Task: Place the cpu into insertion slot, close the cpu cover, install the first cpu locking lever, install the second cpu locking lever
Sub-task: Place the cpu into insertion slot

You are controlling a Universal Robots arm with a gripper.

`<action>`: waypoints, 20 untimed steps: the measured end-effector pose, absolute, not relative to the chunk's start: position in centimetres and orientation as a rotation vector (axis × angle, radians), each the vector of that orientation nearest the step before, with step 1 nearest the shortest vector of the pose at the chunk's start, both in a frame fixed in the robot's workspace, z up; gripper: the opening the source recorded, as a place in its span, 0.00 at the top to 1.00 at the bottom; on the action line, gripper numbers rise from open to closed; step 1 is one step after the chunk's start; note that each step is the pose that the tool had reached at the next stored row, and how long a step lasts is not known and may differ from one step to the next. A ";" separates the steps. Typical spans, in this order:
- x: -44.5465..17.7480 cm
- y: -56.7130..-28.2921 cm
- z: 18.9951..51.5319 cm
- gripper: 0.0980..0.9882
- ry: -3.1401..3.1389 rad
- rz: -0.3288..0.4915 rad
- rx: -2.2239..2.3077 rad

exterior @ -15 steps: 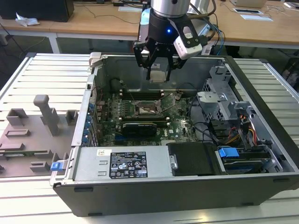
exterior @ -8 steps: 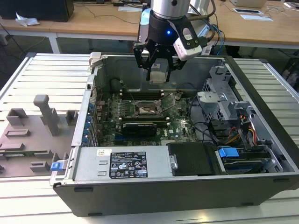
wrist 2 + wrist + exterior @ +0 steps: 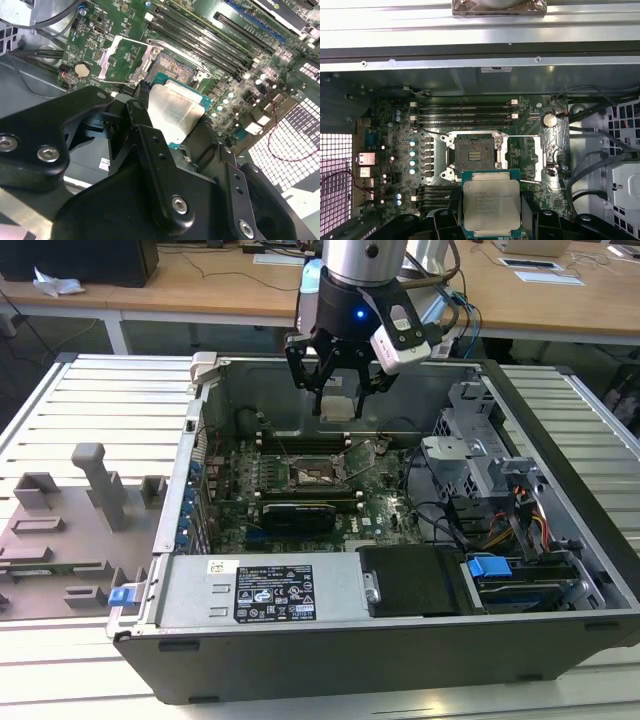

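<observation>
Starting at the exterior view's left: grey jig tray (image 3: 100,550) with a few upright blocks, just beside the open pc case (image 3: 400,660). Lower middle of that frame, power supply (image 3: 265,590) label side up, green motherboard (image 3: 300,505) right behind it. Upper middle, gripper (image 3: 338,412) hanging over the board, pinched on the cpu (image 3: 338,400) with 1 finger per side, chip up in the air and apart from the board. Straight below it in the frame, insertion slot (image 3: 318,476), bare, nothing seated yet. Over at the exterior view's right, silver drive cage (image 3: 470,455), plus a blue tab (image 3: 490,567) lower down. In the first wrist view, cpu (image 3: 491,209) silver side up between 2 black fingers (image 3: 530,222), just beside the insertion slot (image 3: 473,156), cpu cover (image 3: 522,157) flipped open next to the socket, long black memory slots (image 3: 462,112) beyond. Same deal in the second wrist view: cpu (image 3: 172,115) clamped, insertion slot (image 3: 172,67) bare, cpu cover (image 3: 125,60) swung open beside it.
</observation>
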State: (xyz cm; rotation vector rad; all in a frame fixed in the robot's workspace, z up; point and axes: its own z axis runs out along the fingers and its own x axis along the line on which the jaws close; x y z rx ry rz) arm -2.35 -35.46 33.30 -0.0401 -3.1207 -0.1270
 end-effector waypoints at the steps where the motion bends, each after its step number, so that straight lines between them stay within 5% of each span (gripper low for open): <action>1: -2.3 -35.5 33.2 0.50 -3.121 -0.127 -0.040; 20: -2.8 -33.6 29.8 0.50 -3.123 -0.062 -0.041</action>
